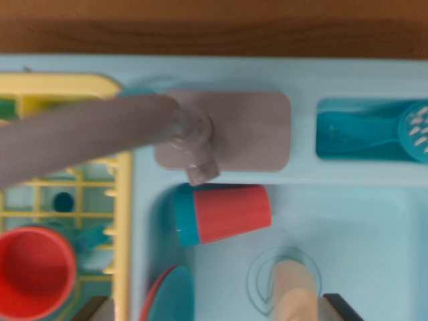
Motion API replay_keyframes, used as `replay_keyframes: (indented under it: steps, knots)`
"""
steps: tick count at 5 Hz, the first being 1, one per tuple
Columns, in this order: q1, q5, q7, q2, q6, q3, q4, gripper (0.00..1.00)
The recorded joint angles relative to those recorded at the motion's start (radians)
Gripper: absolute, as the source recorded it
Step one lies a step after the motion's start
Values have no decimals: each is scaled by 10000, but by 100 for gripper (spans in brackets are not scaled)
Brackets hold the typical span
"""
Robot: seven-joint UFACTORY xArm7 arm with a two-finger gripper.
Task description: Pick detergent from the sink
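Two dark tips of the jaws [217,309] stand wide apart at the bottom edge, a beige bottle-like detergent [294,291] between them, over the drain of the pale blue plastic sink [374,234]. Nearby lie a red cup with teal base [224,214], a grey faucet [194,134], a yellow dish rack [120,200]. Brown wooden worktop [214,27] beyond.

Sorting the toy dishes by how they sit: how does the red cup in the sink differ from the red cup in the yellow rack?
The sink cup lies on its side; the rack cup stands upright, mouth toward the camera. The sink cup has a teal band at one end; the rack cup looks all red. Both are red plastic.
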Motion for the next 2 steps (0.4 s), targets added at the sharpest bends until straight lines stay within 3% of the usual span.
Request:
replay_keyframes:
  steps: [1, 2]
  knots:
    - [0, 0, 0, 0, 0, 0, 0, 0]
    - [-63, 16, -209, 117, -470, -71, -437, 0]
